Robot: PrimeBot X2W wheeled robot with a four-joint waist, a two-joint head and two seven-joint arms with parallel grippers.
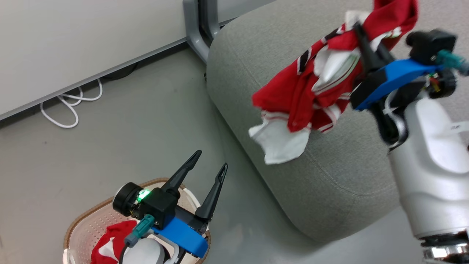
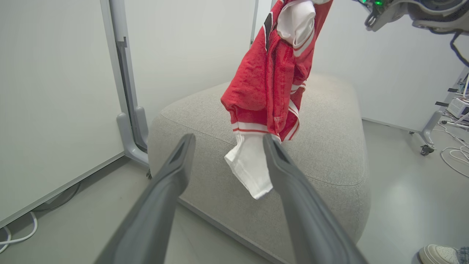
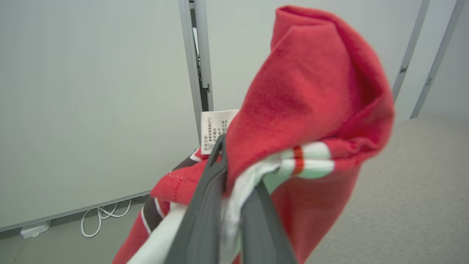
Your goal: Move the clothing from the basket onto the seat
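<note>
Transfer partly done: right claw (image 3: 236, 165) clamped on a red garment (image 1: 296, 99) held up over the seat (image 1: 256, 47), not yet laid down; left claw (image 1: 211, 158) spread wide, empty, above the basket (image 1: 88, 212), where more clothing (image 1: 113, 238) lies.

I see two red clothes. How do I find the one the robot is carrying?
Find the big light-grey sofa. Hanging in the air close to it is a red garment with white panels and striped trim, pinched in the right gripper. The other red clothing lies down in the cream basket on the floor, by the open left gripper.
</note>
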